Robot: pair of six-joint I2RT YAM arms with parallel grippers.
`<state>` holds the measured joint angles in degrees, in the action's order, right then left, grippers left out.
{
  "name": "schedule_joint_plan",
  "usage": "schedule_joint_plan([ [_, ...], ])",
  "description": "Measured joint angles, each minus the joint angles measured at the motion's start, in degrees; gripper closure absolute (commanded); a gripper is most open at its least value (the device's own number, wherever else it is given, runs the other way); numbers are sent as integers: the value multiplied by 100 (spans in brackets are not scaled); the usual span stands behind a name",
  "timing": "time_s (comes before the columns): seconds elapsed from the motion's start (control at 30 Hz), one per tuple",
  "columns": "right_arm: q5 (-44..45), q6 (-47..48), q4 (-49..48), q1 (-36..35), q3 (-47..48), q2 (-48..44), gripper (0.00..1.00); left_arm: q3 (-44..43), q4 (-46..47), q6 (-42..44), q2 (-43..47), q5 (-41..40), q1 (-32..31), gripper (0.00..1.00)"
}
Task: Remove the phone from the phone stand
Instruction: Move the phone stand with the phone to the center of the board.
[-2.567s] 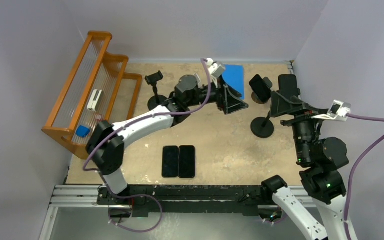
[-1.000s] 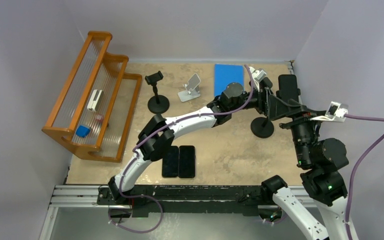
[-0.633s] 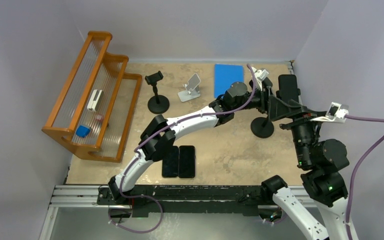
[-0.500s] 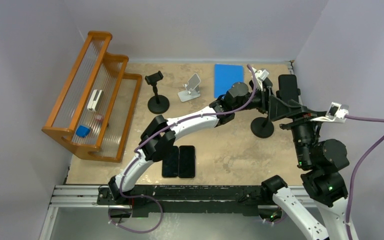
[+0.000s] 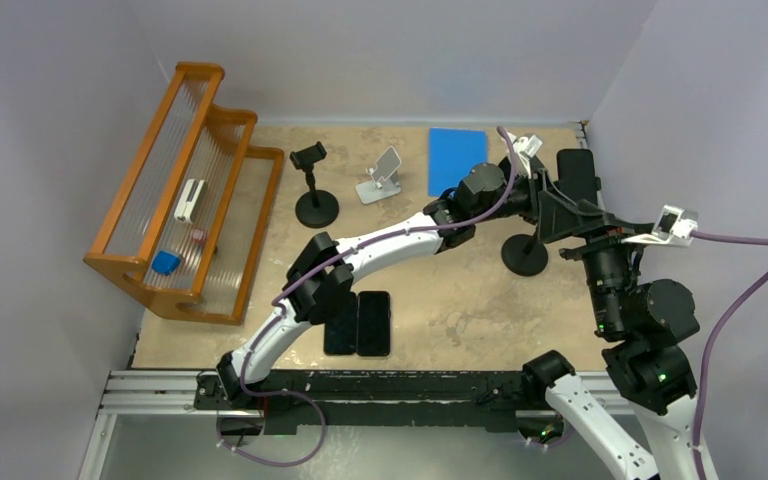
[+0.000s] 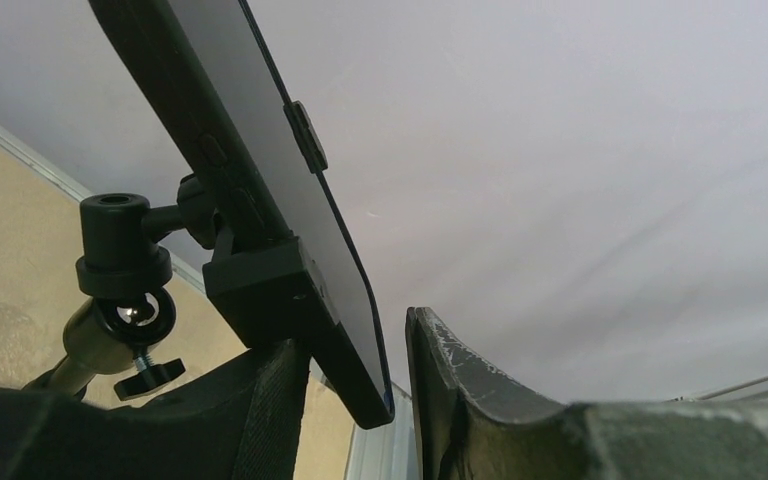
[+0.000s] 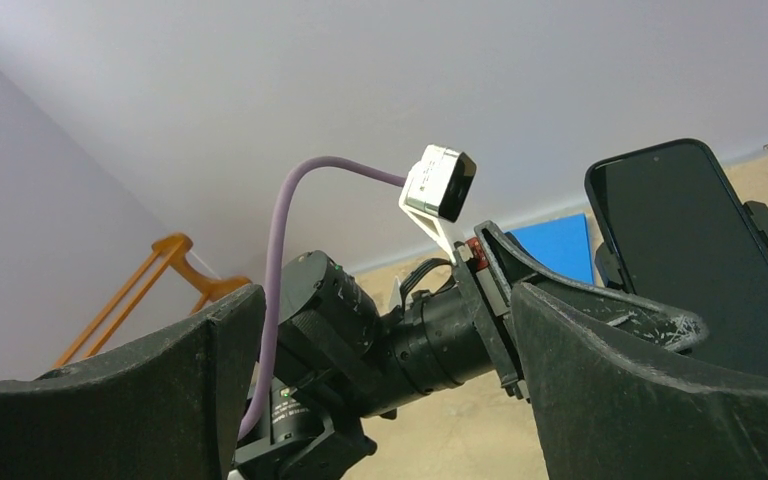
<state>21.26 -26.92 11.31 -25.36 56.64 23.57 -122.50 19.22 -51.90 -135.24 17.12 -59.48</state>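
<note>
A black phone [image 5: 577, 175] is clamped upright in a black stand whose round base [image 5: 525, 257] sits at the right of the table. In the left wrist view the phone [image 6: 230, 110] sits in the stand's clamp [image 6: 260, 290] on a ball joint. My left gripper [image 6: 355, 340] is open with one finger on each side of the phone's lower end. A thin gap shows between the screen and the right finger. My right gripper [image 7: 385, 295] is wide open and empty beside the phone [image 7: 695, 260]. In the top view it [image 5: 560, 215] is just in front of the phone.
Two black phones [image 5: 358, 322] lie flat near the front edge. A blue pad [image 5: 457, 158], a silver stand [image 5: 382, 175] and a small black stand [image 5: 313, 185] are at the back. An orange rack [image 5: 185, 190] stands at the left. Both arms crowd the stand.
My left arm has swung from the back middle to the right, and its fingers now straddle the phone's lower end. The right arm has not moved.
</note>
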Motion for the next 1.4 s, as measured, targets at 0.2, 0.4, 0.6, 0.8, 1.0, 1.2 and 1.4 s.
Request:
schedule_joint_plan([
  [0.2, 26, 22, 0, -39, 0, -2, 7, -76, -52, -4, -33, -79, -28, 69],
  [0.4, 28, 44, 0, -66, 0, -4, 7, -85, -68, -42, -94, -111, -33, 82],
  [0.6, 31, 59, 0, -90, 0, -4, 7, -85, -190, -157, -103, -111, -33, 94],
  [0.8, 28, 59, 0, -96, 0, -2, 7, -22, -125, -160, -96, -127, -33, 100],
  [1.0, 28, 57, -2, -98, 0, -2, 7, 474, 44, -151, 186, -247, -35, 100],
  [1.2, 28, 57, -4, -98, 9, 4, 7, 966, 17, -105, 570, -444, -35, 100],
  [1.4, 31, 57, -70, -98, 46, 4, 7, 1462, -50, -48, 977, -671, -44, 100],
])
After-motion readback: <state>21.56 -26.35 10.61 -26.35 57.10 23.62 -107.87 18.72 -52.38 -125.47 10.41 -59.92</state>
